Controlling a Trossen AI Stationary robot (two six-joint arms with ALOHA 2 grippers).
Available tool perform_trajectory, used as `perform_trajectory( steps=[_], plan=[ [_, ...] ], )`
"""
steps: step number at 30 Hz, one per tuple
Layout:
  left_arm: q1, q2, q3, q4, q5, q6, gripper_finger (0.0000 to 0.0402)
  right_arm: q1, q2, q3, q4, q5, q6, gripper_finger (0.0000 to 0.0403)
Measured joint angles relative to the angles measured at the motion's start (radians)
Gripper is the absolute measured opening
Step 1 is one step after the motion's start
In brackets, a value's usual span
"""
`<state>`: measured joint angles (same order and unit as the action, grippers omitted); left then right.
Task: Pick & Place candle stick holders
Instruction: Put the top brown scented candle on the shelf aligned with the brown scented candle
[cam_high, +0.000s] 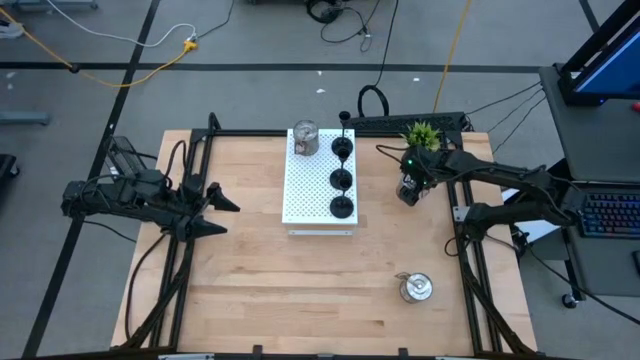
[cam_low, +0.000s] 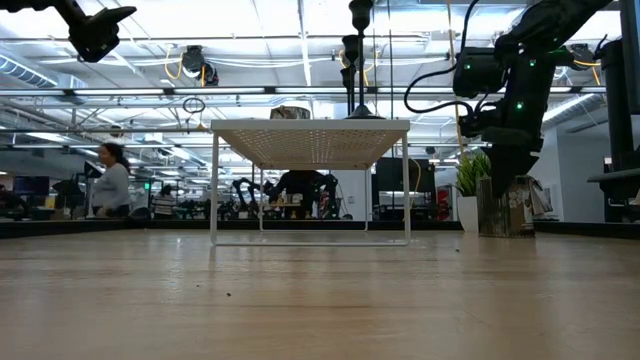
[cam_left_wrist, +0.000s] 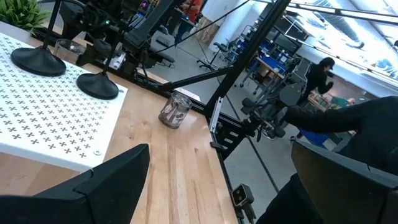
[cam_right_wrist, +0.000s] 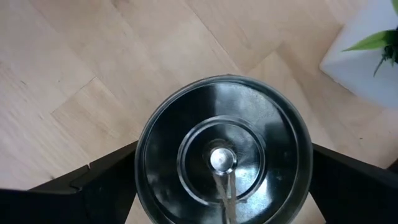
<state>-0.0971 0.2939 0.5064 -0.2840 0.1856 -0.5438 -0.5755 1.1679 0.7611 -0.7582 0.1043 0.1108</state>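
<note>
A white perforated stand (cam_high: 320, 185) in the table's middle carries three black candle stick holders (cam_high: 341, 180) in a row, and a silver one (cam_high: 305, 139) at its far left corner. Another silver holder (cam_high: 415, 287) rests on the table near the right front. A third silver holder (cam_right_wrist: 224, 155) stands on the table beside the potted plant (cam_high: 422, 135). My right gripper (cam_high: 410, 190) points steeply down over it, open, one finger on either side. My left gripper (cam_high: 215, 210) waits open to the left of the stand, above the table. My right gripper comes at the silver holder from above, and its fingers (cam_right_wrist: 93, 180) flank the round rim (cam_right_wrist: 146, 143) on two opposite sides. I cannot tell whether they touch it. The holder stands upright on the table.
The plant's white pot (cam_right_wrist: 367, 56) stands close behind the right gripper. A black frame (cam_high: 465, 230) runs along the table's right side. People work in the room beyond the table (cam_low: 110, 185). Bare wood lies in front of the stand (cam_high: 300, 290).
</note>
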Motion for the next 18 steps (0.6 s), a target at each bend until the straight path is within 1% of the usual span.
perform_trajectory(
  steps=[5, 13, 18],
  plan=[
    [0.000, 0.000, 0.000, 0.000, 0.000, 0.000, 0.0399, 0.000, 0.003, -0.039, 0.048, -0.002, -0.006, 0.0400],
    [0.000, 0.000, 0.000, -0.001, 0.001, 0.004, 0.0399, 0.000, 0.009, -0.041, 0.081, -0.001, -0.005, 0.0398],
    [0.000, 0.000, 0.000, -0.001, 0.008, 0.004, 0.0399, 0.000, 0.009, -0.096, 0.157, -0.003, 0.012, 0.0388]
  ],
)
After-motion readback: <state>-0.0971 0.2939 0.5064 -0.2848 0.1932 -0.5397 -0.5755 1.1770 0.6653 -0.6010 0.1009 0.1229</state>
